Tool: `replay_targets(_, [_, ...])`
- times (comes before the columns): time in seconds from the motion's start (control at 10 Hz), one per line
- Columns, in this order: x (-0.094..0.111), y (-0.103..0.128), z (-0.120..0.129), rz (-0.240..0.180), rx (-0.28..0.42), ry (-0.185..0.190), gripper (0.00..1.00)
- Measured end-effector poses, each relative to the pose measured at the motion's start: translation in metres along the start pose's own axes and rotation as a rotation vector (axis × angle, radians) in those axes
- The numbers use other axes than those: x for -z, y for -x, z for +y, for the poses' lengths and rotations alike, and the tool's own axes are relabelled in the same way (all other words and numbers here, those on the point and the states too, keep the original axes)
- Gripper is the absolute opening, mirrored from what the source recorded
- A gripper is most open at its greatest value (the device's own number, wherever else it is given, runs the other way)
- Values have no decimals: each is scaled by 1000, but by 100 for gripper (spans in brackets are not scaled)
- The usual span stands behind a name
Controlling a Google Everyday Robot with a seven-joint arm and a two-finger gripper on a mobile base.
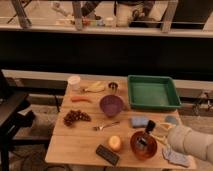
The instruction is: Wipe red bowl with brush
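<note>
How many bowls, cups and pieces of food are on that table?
Bowls: 2 (red bowl, purple bowl)
Cups: 2 (white cup, metal cup)
Food: 4 (banana, carrot, grapes, orange fruit)
Total: 8
The gripper is at the brush, above the red bowl.
</note>
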Motion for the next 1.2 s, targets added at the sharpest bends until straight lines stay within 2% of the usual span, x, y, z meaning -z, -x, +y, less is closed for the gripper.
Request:
replay_targets(0.6, [-14, -7, -4, 24, 5, 21, 2])
replay_targets(1.2, [-30, 0, -8, 22, 16, 36, 2])
